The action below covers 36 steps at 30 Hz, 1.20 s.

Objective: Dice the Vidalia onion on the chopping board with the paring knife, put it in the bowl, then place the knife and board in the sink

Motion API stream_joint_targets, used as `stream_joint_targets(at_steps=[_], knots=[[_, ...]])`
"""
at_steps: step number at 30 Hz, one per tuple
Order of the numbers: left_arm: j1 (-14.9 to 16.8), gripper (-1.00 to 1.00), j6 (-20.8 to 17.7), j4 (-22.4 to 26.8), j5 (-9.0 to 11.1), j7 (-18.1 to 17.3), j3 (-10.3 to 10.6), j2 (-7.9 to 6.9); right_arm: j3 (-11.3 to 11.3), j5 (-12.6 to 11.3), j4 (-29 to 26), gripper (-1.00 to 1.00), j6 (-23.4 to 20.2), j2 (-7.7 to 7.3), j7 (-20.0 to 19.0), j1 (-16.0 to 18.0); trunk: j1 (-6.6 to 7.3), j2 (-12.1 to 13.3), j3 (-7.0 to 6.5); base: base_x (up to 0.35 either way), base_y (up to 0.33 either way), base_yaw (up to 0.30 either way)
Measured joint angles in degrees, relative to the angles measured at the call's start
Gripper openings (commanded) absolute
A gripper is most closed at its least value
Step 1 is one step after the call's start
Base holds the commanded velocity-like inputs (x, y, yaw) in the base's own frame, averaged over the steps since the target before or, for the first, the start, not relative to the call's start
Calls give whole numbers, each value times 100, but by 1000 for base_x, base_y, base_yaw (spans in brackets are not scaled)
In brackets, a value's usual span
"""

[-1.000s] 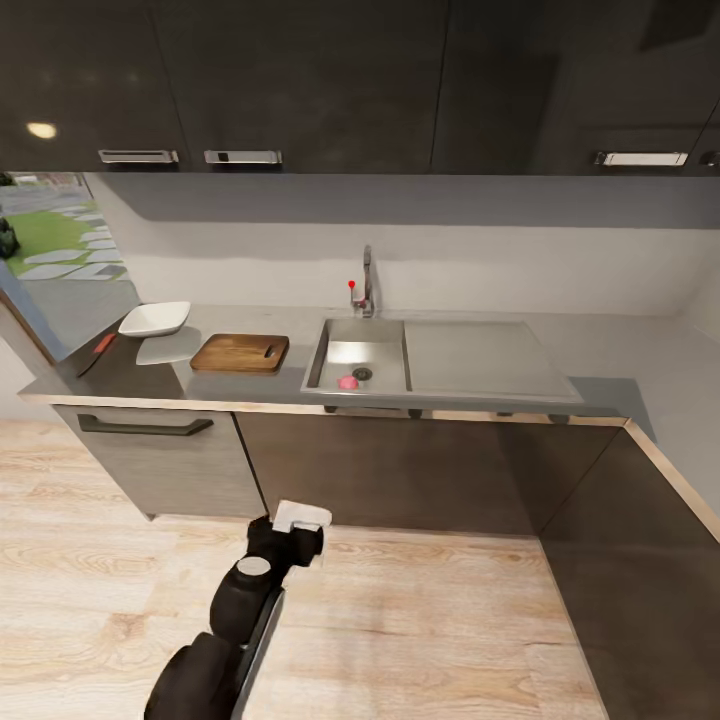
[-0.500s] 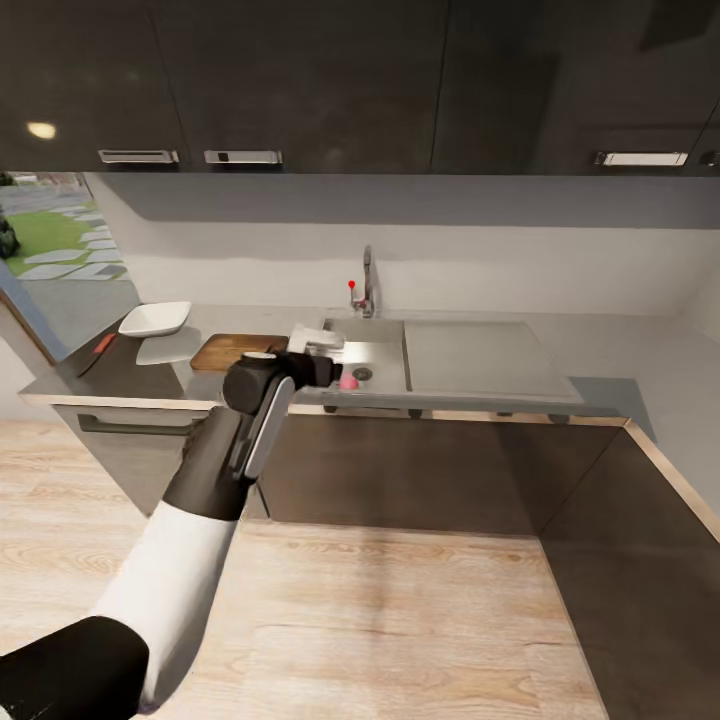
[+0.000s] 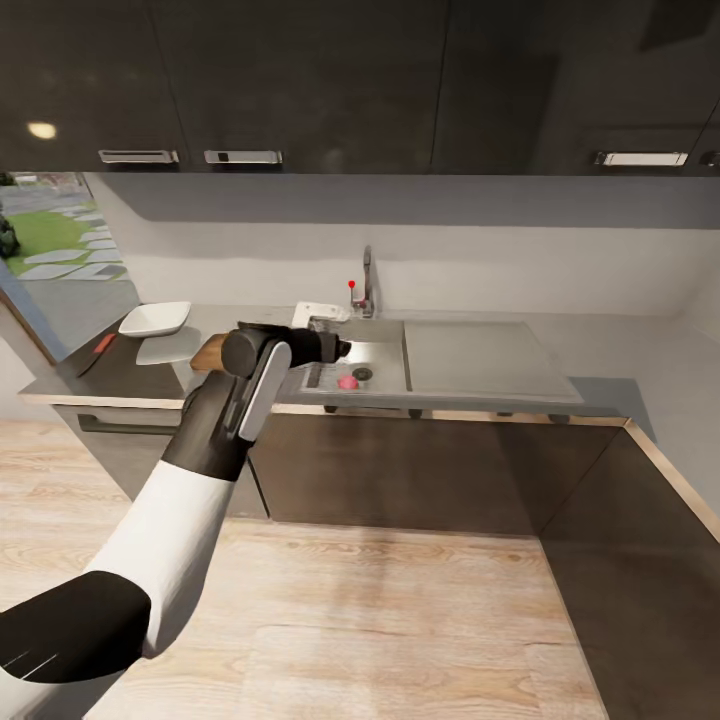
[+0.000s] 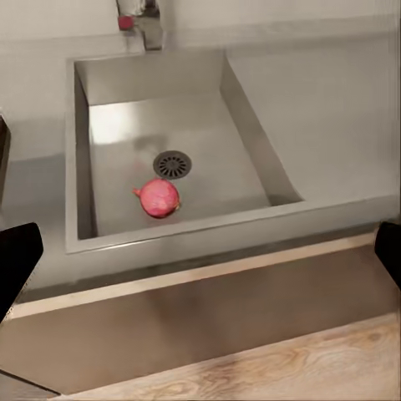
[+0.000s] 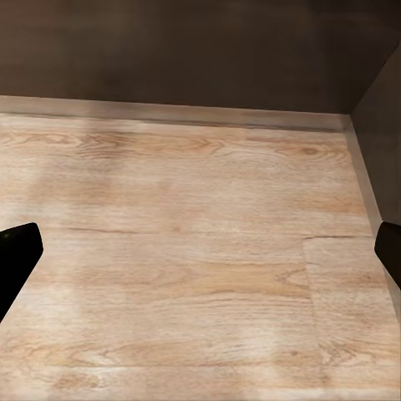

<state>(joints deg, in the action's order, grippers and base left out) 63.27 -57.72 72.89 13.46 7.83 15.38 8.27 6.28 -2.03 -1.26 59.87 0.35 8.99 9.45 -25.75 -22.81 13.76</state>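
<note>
The Vidalia onion (image 3: 347, 381) (image 4: 159, 198) lies in the sink (image 3: 385, 335), a pinkish ball beside the round drain (image 4: 172, 163). My left gripper (image 3: 322, 318) (image 4: 200, 251) hovers over the basin's left rim, open, its dark fingertips (image 4: 17, 261) wide apart with the onion below and between them. Behind my left forearm, one corner of the chopping board (image 3: 207, 352) shows. The white bowl (image 3: 156, 318) stands on the countertop (image 3: 620, 360) at the far left. The paring knife (image 3: 103, 343) shows its red handle near the counter's left end. My right gripper (image 5: 200, 251) is open above wooden floor.
The curved tap (image 3: 366, 280) with its red knob (image 3: 351, 284) rises behind the basin. The flat drainboard (image 3: 480, 360) lies right of it. Dark wall cabinets (image 3: 300, 80) hang overhead. The counter turns a corner at the right, with dark cabinet fronts (image 3: 400, 470) below.
My left arm has risen from near the floor to counter height and reached forward over the sink's left rim, now covering most of the chopping board. The onion has not moved.
</note>
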Motion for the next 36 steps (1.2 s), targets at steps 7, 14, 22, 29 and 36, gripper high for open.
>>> stream_joint_targets(at_steps=[7,14,22,29,36], knots=[[-18,100,-2,198,74,-5,28,-97,4,-5,0,100,0,-16,-3,0,1,0,0,48,-26,0],[-31,100,28,-173,69,1,30,-123,8,2,0,100,2,-6,-5,0,2,0,0,231,-191,0],[-31,100,43,-665,54,10,30,-131,8,3,0,100,2,-10,-5,0,2,1,0,242,-213,0],[-31,100,43,-834,44,14,29,-149,9,3,7,100,0,-7,-4,0,2,0,0,211,-35,0],[-31,100,56,-1141,41,20,28,-150,8,-5,8,100,0,7,9,0,3,0,0,246,-21,0]])
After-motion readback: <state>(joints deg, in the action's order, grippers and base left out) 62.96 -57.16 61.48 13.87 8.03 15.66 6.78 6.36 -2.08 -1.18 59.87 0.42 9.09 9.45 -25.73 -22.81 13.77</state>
